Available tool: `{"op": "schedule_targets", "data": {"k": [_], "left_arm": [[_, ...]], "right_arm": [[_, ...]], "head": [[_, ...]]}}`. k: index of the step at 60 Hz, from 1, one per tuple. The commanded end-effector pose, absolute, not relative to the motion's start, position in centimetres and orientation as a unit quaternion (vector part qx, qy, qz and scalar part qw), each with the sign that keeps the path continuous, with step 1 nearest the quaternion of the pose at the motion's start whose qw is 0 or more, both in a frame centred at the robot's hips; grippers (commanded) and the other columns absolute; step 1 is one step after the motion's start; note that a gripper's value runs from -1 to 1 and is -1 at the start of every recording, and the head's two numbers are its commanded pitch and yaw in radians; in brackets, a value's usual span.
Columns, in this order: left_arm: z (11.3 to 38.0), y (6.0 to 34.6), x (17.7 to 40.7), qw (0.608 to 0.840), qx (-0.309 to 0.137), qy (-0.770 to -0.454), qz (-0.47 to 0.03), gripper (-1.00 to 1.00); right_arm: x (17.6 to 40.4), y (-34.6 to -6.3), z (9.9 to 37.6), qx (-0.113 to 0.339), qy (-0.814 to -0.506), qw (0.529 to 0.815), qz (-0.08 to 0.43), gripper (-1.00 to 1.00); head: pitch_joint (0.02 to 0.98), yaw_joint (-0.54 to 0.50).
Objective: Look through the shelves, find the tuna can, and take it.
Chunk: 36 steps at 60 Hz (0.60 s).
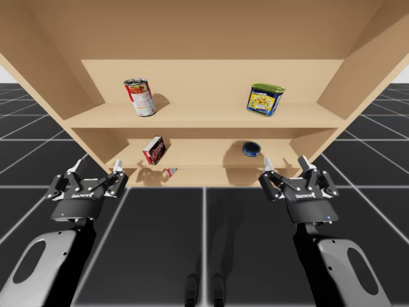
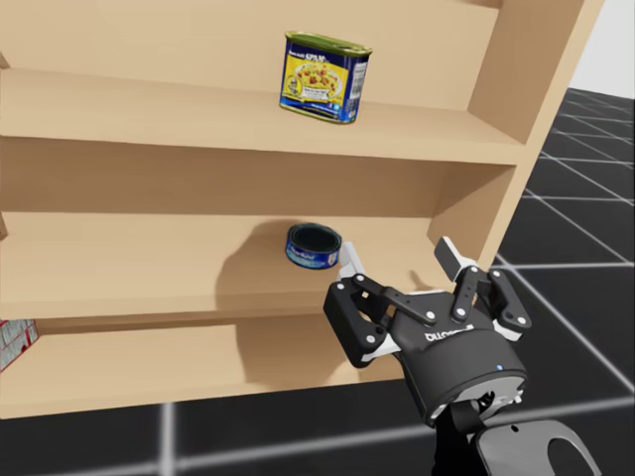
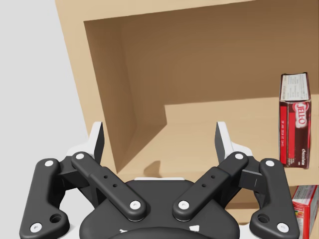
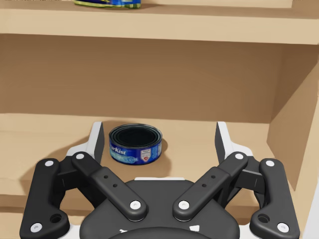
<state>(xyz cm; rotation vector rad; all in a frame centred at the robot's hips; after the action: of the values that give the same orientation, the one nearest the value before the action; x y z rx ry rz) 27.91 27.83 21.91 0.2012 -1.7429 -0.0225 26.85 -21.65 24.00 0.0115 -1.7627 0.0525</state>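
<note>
The tuna can (image 1: 251,149) is a low round blue can on the middle shelf, toward the right. My right gripper (image 1: 285,164) hovers open just in front of that shelf's edge. In the head view the tuna can (image 2: 314,247) lies just left of the right gripper (image 2: 397,256). In the right wrist view the tuna can (image 4: 135,143) sits ahead of the open right gripper (image 4: 159,137), off-centre and untouched. My left gripper (image 1: 97,166) stands open at the shelf's left end, holding nothing. The left gripper (image 3: 159,134) faces the shelf's side wall.
On the top shelf stand a tall red-and-white can (image 1: 140,97) and a blue-and-yellow rectangular tin (image 1: 265,99). A dark red box (image 1: 154,150) stands on the middle shelf, and another red box (image 1: 170,171) lies below. The shelf's right side wall (image 2: 516,149) is close to my right gripper.
</note>
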Motion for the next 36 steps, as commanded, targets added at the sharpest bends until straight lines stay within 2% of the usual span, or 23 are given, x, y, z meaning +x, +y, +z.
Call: {"op": "schedule_targets", "data": {"k": [1,13,27,36], "left_arm": [[21.9,27.8,27.9,0.639,0.089,-0.764,-0.009,-1.00],[22.0,27.9,27.8,0.638,0.090,-0.765,-0.008,-1.00],[22.1,28.0,27.8,0.639,0.085,-0.764,-0.006,-1.00],[22.1,28.1,27.8,0.640,0.086,-0.764,-0.007,-1.00]], "right_arm": [[26.6,-20.6,25.2,0.016,-0.767,0.641,0.038,-1.00],[27.8,-20.1,26.8,0.024,-0.750,0.657,0.067,-1.00],[30.5,-19.3,26.3,0.052,-0.725,0.682,0.078,-1.00],[32.3,-18.9,25.5,0.046,-0.719,0.689,0.079,-1.00]], "head": [[0.556,-0.30],[0.543,-0.29],[0.542,-0.29],[0.544,-0.29]]}}
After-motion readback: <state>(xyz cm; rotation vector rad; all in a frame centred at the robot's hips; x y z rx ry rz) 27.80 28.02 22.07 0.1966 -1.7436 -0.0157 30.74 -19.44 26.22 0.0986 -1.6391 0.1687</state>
